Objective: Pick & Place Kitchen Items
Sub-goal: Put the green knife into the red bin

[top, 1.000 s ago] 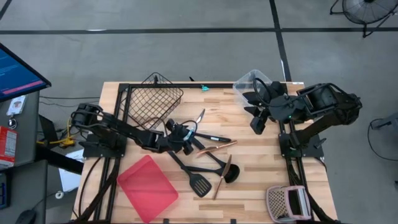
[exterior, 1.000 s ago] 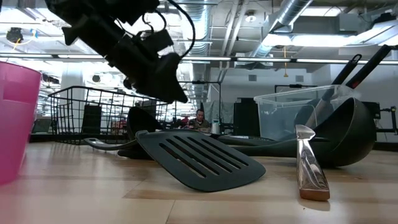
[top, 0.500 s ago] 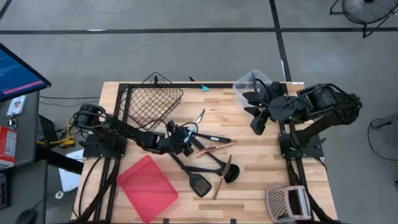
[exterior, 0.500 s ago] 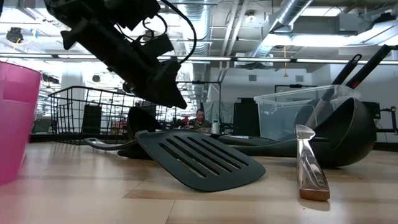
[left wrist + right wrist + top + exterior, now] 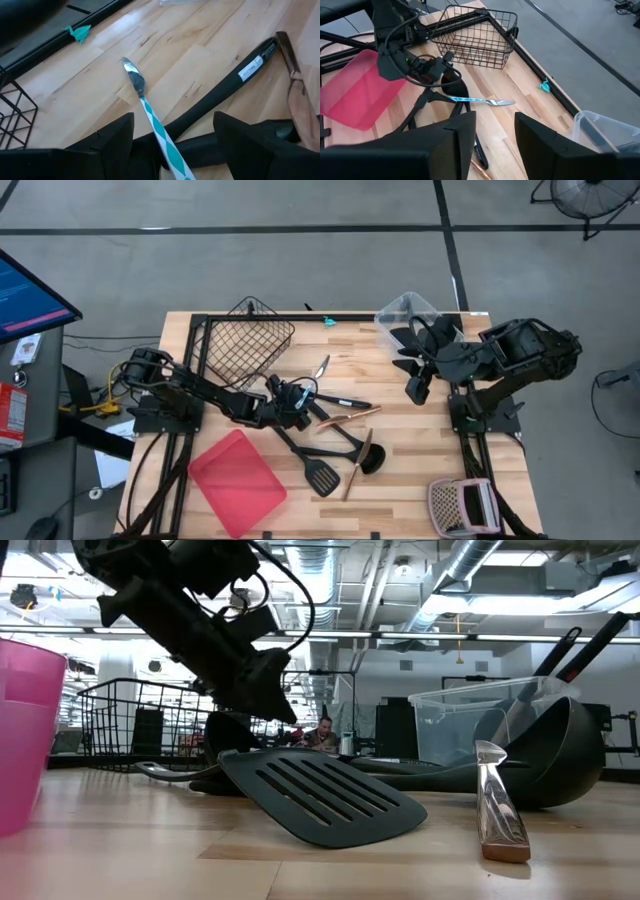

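Several black utensils lie crossed at the table's middle, among them a slotted turner [image 5: 322, 477] [image 5: 320, 795] and a ladle [image 5: 370, 458] [image 5: 560, 755], with copper-coloured cutlery [image 5: 352, 468] beside them. A slim silver piece with a teal-and-white handle [image 5: 150, 112] [image 5: 475, 101] lies at the pile's far side. My left gripper [image 5: 297, 398] [image 5: 174, 120] is open, low over the pile. Its fingers stand on either side of the teal handle, apart from it. My right gripper [image 5: 415, 388] [image 5: 495, 125] is open and empty, above the table's right part.
A black wire basket [image 5: 248, 340] stands at the far left. A tall-sided red bin stands at the near left. A clear plastic container [image 5: 405, 308] [image 5: 480, 720] stands at the far right. A perforated grey holder [image 5: 460, 505] sits at the near right corner. A small teal paper figure [image 5: 78, 31] lies by the far edge.
My left gripper has gone down a little toward the utensil pile, staying open. The utensils have not moved.
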`<control>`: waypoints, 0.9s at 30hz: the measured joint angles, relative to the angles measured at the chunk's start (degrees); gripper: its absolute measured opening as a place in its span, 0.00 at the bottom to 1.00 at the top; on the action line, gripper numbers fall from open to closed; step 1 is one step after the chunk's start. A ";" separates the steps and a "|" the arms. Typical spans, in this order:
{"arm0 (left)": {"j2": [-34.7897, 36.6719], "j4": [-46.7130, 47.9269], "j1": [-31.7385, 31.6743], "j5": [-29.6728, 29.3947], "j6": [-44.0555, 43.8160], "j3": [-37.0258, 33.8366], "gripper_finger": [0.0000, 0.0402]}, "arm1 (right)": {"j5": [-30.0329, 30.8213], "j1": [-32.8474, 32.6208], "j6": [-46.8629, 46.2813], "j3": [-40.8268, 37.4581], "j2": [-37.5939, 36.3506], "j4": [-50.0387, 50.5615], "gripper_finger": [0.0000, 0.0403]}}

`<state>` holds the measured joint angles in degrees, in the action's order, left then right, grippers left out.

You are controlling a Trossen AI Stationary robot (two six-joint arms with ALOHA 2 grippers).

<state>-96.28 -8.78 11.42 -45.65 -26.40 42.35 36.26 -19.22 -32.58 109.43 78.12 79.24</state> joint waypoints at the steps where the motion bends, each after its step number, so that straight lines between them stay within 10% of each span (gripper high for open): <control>1: -0.29 0.09 0.00 -0.06 -0.32 0.00 0.64 | 0.00 0.01 -0.37 -0.01 0.01 0.00 0.33; 27: -7.41 -0.37 0.72 0.63 -4.71 0.02 0.61 | -0.23 -0.77 -0.94 -0.02 -0.01 0.01 0.33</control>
<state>-103.69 -9.15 12.14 -45.03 -31.11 42.37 36.03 -19.99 -33.52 109.40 78.11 79.25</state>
